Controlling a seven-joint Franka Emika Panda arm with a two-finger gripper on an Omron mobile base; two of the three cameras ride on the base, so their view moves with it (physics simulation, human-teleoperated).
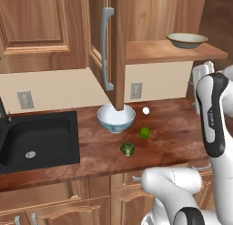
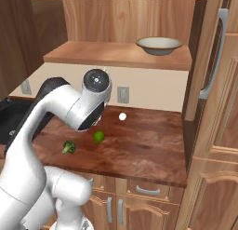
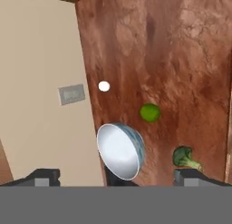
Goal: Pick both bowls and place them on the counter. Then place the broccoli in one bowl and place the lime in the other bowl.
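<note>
The broccoli (image 1: 128, 149) lay tipped on the counter (image 1: 173, 137), stem toward four o'clock of its head, while the gripper (image 3: 116, 180) hung with fingers wide apart.

My left base camera looks forward and down from behind my arm, facing the reddish-brown wood-grain countertop (image 1: 173, 133) at middling range, with the black sink (image 1: 38, 140) left of the slab. My right base camera faces that same slab (image 2: 148, 150) from the other side, equally far. Both share the shallow beige bowl (image 1: 186, 39) on the shelf above the slab (image 2: 159, 44). My hand camera hangs close above the slab (image 3: 181, 60), looking obliquely down, the beige wall (image 3: 41, 96) beside it.
</note>
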